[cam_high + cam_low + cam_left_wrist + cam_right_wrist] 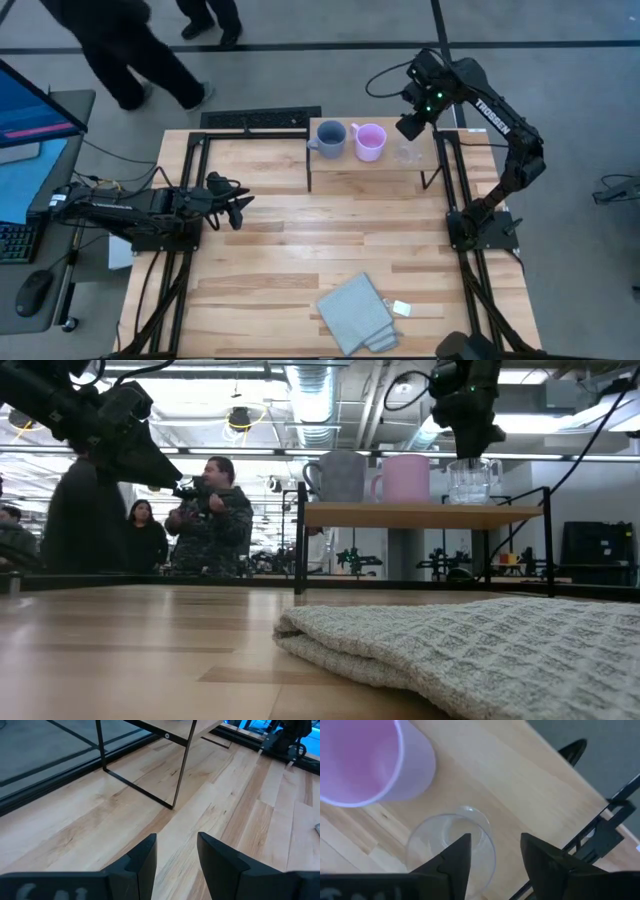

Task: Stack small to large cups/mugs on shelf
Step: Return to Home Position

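Note:
On the light-wood shelf stand, left to right, a blue-grey handled mug, a pink-lilac mug and a small clear cup, each on its base. My right gripper is open and points down, just above the clear cup. In the right wrist view one finger stands over the cup's opening and the other outside its rim. In the low view its tips are right at the rim; I see no touch. My left gripper waits open above the table's left side.
A folded grey-blue cloth and a small white tag lie near the table's front edge. The shelf's thin black legs stand ahead of my left gripper. People stand beyond the far edge. Bare tabletop lies in the middle.

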